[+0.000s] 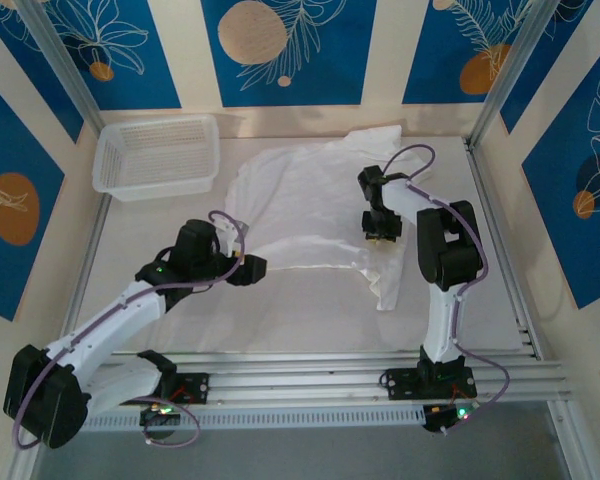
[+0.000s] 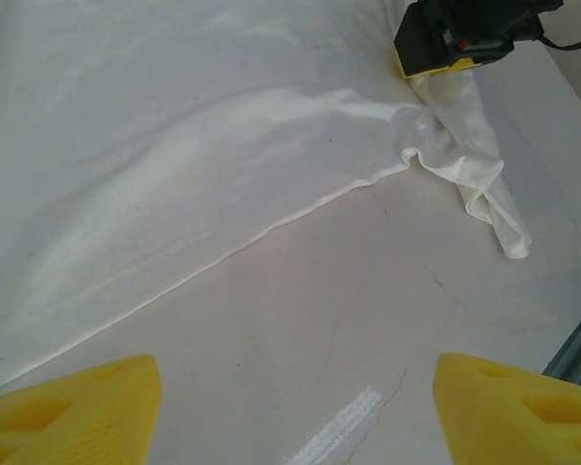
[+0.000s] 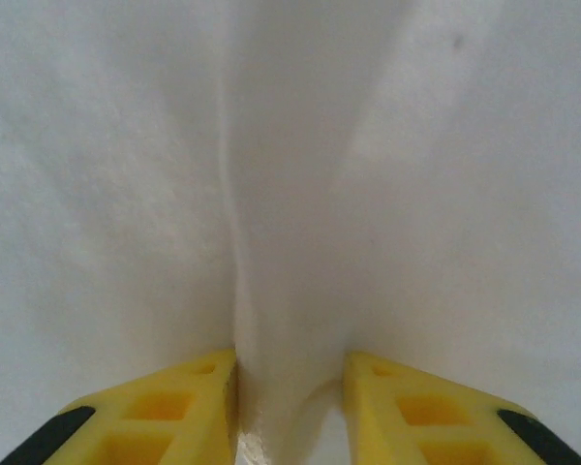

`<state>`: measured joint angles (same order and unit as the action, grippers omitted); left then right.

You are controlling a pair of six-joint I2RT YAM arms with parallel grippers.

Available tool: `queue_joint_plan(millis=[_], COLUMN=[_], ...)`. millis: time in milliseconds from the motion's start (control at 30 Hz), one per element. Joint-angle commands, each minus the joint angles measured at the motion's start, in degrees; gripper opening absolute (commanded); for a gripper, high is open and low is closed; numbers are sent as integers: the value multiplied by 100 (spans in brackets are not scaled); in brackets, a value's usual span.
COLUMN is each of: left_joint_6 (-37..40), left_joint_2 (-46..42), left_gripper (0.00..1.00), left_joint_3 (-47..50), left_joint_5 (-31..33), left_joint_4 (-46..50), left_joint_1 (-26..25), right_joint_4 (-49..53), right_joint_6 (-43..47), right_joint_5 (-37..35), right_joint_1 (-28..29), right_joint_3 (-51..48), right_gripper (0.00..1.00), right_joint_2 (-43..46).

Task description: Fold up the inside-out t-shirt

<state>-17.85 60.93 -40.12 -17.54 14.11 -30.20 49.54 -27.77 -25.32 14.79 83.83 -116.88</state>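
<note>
The white inside-out t-shirt (image 1: 300, 205) lies spread and wrinkled across the back middle of the table. Its near hem (image 2: 271, 228) runs diagonally, and a bunched corner (image 2: 484, 194) trails toward the front right. My left gripper (image 1: 255, 268) hovers open at the shirt's near left hem, with bare table (image 2: 300, 320) between its yellow fingers (image 2: 87, 402). My right gripper (image 1: 380, 232) stands on the shirt's right part. It is closing on a raised ridge of cloth (image 3: 290, 291) between its yellow fingers (image 3: 174, 407). From the left wrist view the right gripper (image 2: 445, 44) sits at the top right, on the cloth.
A white mesh basket (image 1: 155, 155) stands at the back left, close to the shirt's left edge. Metal rails (image 1: 360, 365) run along the table's front edge by the arm bases. Slanted frame posts (image 1: 500, 75) flank the back corners. A bare strip of table (image 1: 280, 320) lies between hem and rails.
</note>
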Motion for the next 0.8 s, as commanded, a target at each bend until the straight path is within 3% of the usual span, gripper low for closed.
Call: queue_joint_plan(millis=[0, 133, 300, 500, 533, 633, 767], left_joint_6=[52, 53, 44, 26, 15, -11, -71], left_joint_2=[42, 33, 42, 25, 25, 53, 121], left_gripper=[74, 74, 75, 75, 75, 75, 75], left_joint_3=[25, 46, 32, 79, 92, 118, 99], left_joint_5=[56, 117, 152, 225, 216, 209, 295], left_joint_4=[-145, -118, -89, -103, -134, -202, -157], left_joint_1=[-79, -92, -90, -99, -100, -100, -101], right_joint_4=[148, 224, 225, -982, -1197, -1171, -941], right_joint_6=[-29, -29, -6, -517, -504, -322, -545], right_joint_5=[27, -98, -510, 649, 939, 1357, 1708], right_joint_1=[54, 60, -270, -2200, -2520, -2946, -3324], right_joint_3=[-93, 9, -138, -1903, -2176, -2286, -2206], right_gripper=[25, 0, 0, 0, 2, 39, 44], right_joint_2=[193, 287, 1013, 2482, 2585, 2492, 2449])
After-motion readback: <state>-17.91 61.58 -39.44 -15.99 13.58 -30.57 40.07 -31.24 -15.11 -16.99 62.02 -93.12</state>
